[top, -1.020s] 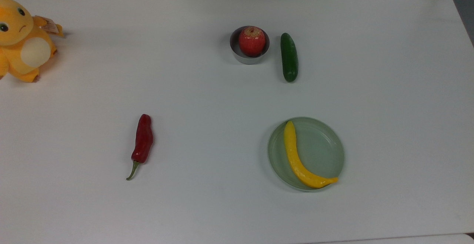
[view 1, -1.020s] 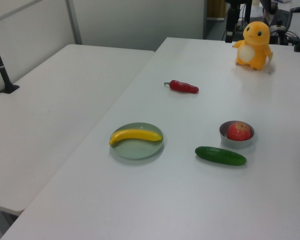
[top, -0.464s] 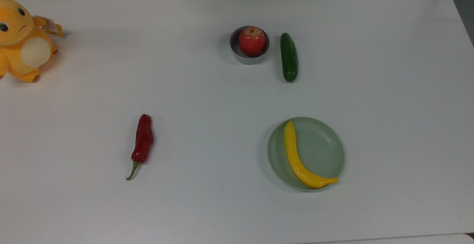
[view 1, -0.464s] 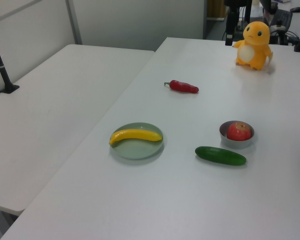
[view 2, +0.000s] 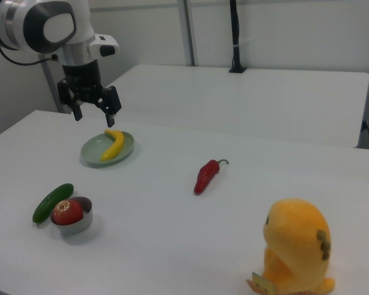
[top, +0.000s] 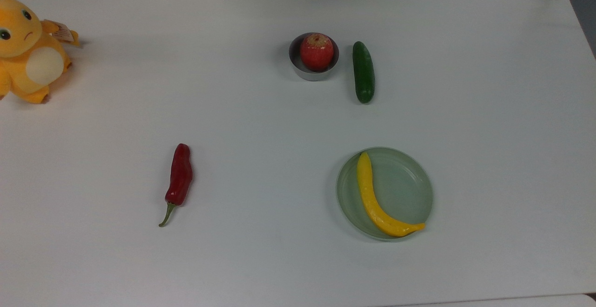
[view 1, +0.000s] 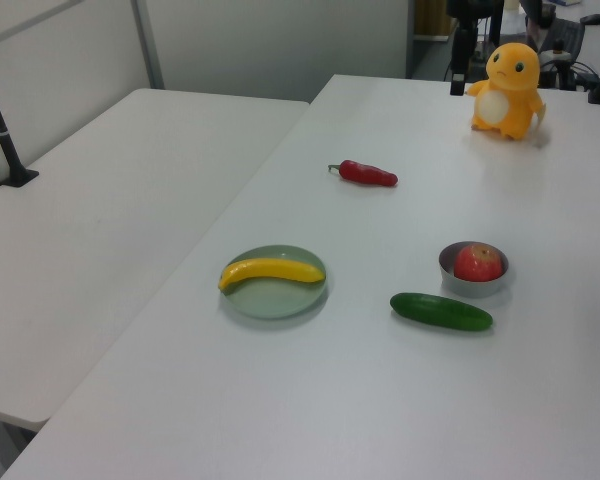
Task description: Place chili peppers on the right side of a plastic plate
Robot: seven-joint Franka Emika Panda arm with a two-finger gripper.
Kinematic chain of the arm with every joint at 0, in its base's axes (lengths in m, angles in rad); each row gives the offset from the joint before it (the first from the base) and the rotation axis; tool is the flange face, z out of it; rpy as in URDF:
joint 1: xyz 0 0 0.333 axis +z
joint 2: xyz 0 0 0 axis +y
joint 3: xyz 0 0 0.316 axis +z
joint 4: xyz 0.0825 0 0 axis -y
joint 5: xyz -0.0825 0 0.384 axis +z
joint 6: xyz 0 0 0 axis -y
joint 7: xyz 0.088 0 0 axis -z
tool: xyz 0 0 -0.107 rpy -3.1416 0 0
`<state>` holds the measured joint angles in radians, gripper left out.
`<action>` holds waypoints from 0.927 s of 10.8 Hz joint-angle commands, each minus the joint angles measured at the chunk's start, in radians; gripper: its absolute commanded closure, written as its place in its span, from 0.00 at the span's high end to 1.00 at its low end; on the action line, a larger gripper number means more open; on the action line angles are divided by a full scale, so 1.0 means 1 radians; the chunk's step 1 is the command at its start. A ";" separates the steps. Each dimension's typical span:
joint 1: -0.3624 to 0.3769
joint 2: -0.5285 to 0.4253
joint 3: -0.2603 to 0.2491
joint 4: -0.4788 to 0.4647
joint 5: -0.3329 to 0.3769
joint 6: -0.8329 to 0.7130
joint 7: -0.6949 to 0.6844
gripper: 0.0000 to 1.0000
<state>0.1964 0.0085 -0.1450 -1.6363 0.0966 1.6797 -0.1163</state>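
The chili (top: 180, 174) lies flat on the white table (top: 489, 111), well to the top view's left of the plate (top: 409, 181), stem toward the near edge there. It looks light, with a glossy skin that could slip between hard fingers, and its body is lumpy, not round. The thin curved stem would probably bend or twist free, so the thick middle of the red body, taken across its width, seems the best place to hold.

The pale green plate is already partly taken: a yellow banana (top: 375, 200) curves along the top view's left and near part of it, leaving the top view's right part bare. Beyond the plate, farther up the top view, a cucumber (top: 363, 71) lies just beside a small grey bowl (top: 298, 67) with a red apple (top: 316, 51) in it. An orange plush toy (top: 29, 48) sits at the far left corner.

In the right view the gripper (view 2: 90, 106) hangs above the table, its jaws spread wide, holding nothing.
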 commanded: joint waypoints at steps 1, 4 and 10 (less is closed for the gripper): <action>-0.005 0.024 -0.001 -0.008 -0.014 0.099 -0.025 1.00; -0.028 0.056 -0.005 -0.007 -0.015 0.253 -0.023 1.00; -0.120 0.284 -0.010 0.072 -0.044 0.558 -0.025 1.00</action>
<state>0.1077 0.1882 -0.1488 -1.6296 0.0633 2.1665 -0.1168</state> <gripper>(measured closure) 0.000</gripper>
